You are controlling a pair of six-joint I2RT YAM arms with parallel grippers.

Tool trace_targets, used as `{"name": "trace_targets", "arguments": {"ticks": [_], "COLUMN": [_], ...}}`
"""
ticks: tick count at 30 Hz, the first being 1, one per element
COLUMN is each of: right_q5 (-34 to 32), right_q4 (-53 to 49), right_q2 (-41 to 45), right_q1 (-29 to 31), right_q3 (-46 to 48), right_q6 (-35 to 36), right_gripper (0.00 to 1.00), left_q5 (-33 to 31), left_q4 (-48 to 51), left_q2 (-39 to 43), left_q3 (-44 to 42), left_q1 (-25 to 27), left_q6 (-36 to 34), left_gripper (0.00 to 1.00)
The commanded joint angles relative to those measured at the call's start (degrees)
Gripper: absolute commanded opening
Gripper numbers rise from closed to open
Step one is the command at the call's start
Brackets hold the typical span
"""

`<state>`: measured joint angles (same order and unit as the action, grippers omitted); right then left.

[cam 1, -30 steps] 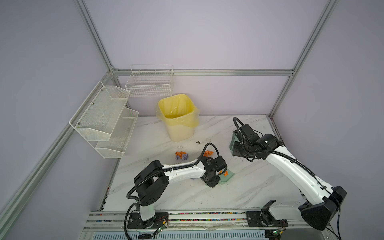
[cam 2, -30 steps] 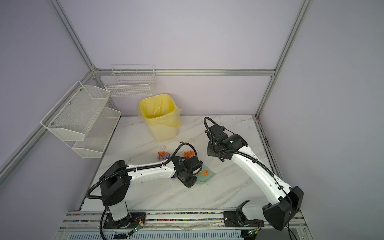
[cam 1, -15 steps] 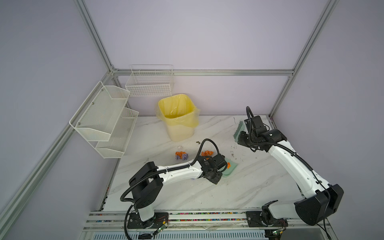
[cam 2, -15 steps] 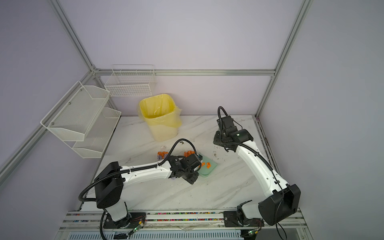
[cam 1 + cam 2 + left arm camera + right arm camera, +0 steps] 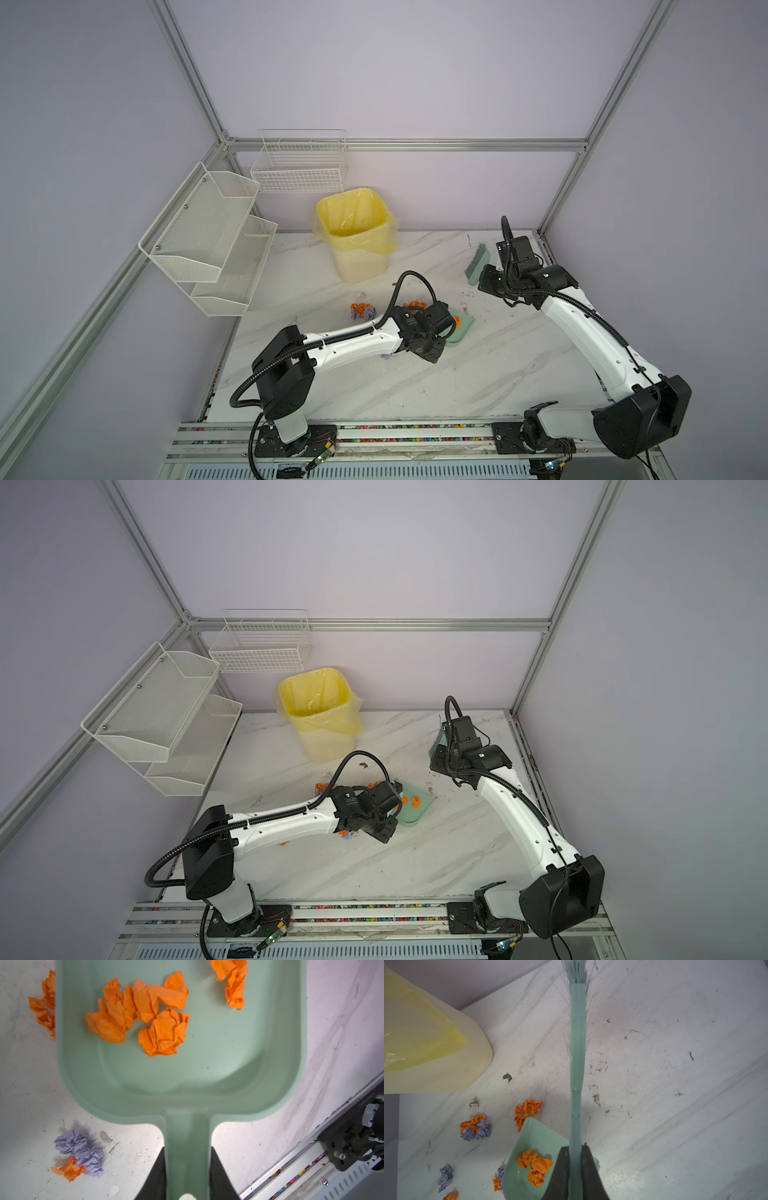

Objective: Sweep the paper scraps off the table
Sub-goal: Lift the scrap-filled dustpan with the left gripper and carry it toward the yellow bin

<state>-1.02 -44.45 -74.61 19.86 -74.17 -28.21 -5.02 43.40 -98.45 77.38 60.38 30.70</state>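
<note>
Left gripper (image 5: 188, 1154) pinches dustpan (image 5: 187, 1076) handle; pan low on table (image 5: 675, 1126) to catch sweepings. Right gripper (image 5: 575, 1151) pinches brush (image 5: 578, 1043) handle, bristles far-right of pan, likely poised for next stroke. Paper scraps (image 5: 162, 1032): several orange in pan, others loose left of it.

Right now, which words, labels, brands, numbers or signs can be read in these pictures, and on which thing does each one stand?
No text can be read in any view.
Small white mark on the right arm: too small to read.
Small white print on the left arm: too small to read.
Faint print on a black block, left wrist view: blurred.
The dustpan, brush, bin and paper scraps: no writing visible.
</note>
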Motion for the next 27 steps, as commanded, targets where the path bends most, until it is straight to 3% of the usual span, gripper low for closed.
{"name": "trace_targets", "arguments": {"ticks": [1,4,14,20,27], "right_q5": [0.2,0.2,0.0,1.0,1.2], "right_q4": [2.1,2.0,5.2,13.1,16.0], "right_q2": [3.9,5.8,7.1,7.6,8.5], "right_q1": [-0.3,-0.4,-0.9,-0.9,-0.9], "right_q3": [0.6,1.7,4.2,11.0,12.1], "right_q6": [1.5,1.7,3.9,-0.1,-0.5], "right_gripper": [0.0,0.0,0.0,0.0,0.0], "left_q5": [-4.7,-6.3,-10.8,-7.8,-3.5], "left_q4": [0.0,4.7,4.2,4.1,3.1], "left_q2": [1.3,-0.5,1.9,2.2,2.7], "left_q3": [6.3,11.5,16.6,18.1,18.6], "left_q1": [-0.4,-0.7,-1.1,-3.7,-8.8], "left_q6": [2.2,5.6,4.7,3.3,-0.9], "left_gripper": [0.06,0.06,0.08,0.09,0.09]}}
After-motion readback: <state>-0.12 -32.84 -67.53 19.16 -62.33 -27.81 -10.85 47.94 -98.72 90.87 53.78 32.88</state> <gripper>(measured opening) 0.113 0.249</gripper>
